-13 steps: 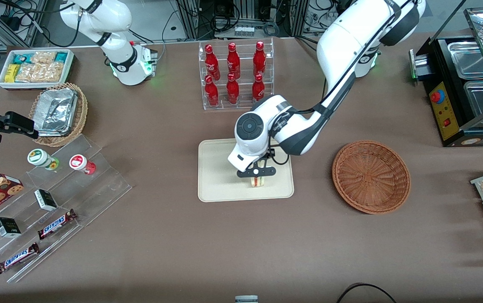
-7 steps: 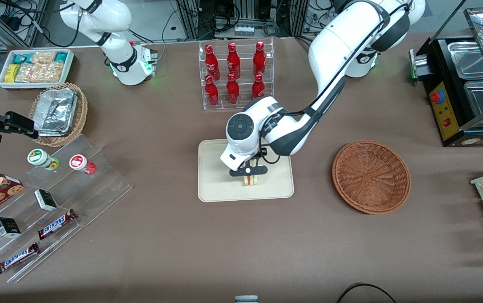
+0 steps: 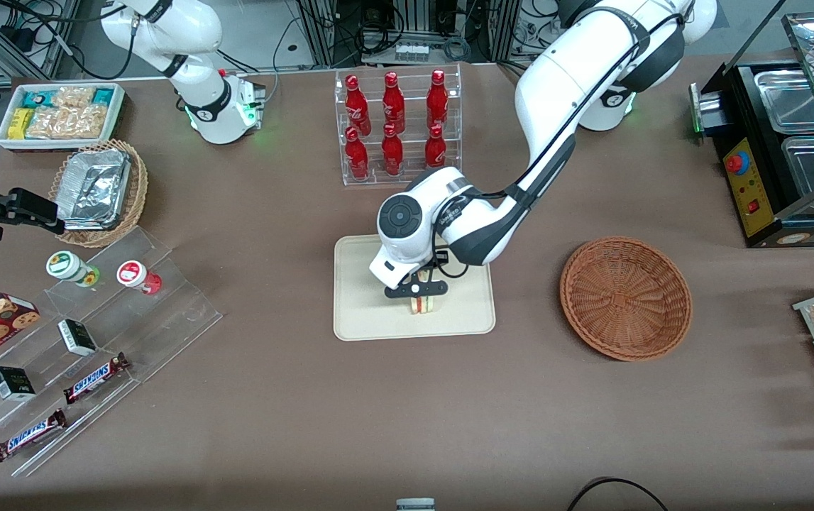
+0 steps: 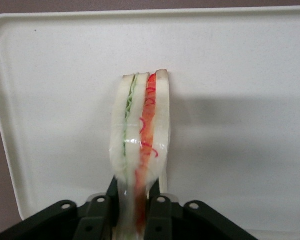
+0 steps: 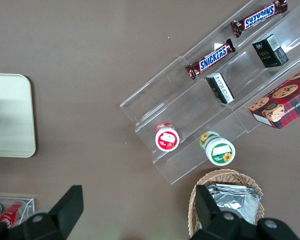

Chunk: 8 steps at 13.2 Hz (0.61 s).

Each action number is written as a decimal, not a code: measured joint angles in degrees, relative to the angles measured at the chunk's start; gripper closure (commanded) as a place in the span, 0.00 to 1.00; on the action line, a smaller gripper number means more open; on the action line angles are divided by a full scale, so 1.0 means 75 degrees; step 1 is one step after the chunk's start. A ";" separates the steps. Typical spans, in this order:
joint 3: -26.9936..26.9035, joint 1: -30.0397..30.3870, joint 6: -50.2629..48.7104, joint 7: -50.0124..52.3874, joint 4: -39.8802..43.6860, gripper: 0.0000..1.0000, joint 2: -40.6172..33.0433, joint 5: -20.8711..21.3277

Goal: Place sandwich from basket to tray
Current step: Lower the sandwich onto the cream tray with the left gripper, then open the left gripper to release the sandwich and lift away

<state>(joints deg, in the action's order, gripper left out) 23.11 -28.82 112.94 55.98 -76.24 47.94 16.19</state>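
My left gripper (image 3: 421, 304) is over the cream tray (image 3: 364, 312) and shut on the sandwich (image 3: 423, 306), a pale bread wedge with green and red-orange filling. In the left wrist view the sandwich (image 4: 140, 145) stands on edge between the black fingers (image 4: 112, 192) just above the tray surface (image 4: 240, 100); I cannot tell whether it touches the tray. The reddish-brown wicker basket (image 3: 625, 298) sits empty beside the tray, toward the working arm's end of the table.
A clear rack of red bottles (image 3: 396, 124) stands farther from the front camera than the tray. Clear stepped shelves with snack bars and cups (image 3: 87, 333), a tan basket of foil containers (image 3: 98, 191) and a white snack bin (image 3: 59, 113) lie toward the parked arm's end. A black food warmer (image 3: 783, 142) lies at the working arm's end.
The gripper with the sandwich has shifted a little over the tray toward the parked arm's end and slightly away from the front camera. The basket has not moved.
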 measured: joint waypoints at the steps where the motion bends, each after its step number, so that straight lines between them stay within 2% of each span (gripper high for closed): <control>1: 0.0000 -0.0004 0.0022 0.0001 0.0000 0.00 0.0017 0.0008; 8: 0.0000 -0.0041 0.0052 0.0011 0.0187 0.00 0.0002 0.0139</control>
<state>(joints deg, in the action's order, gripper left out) 23.11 -29.13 113.33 56.06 -74.84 47.95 17.23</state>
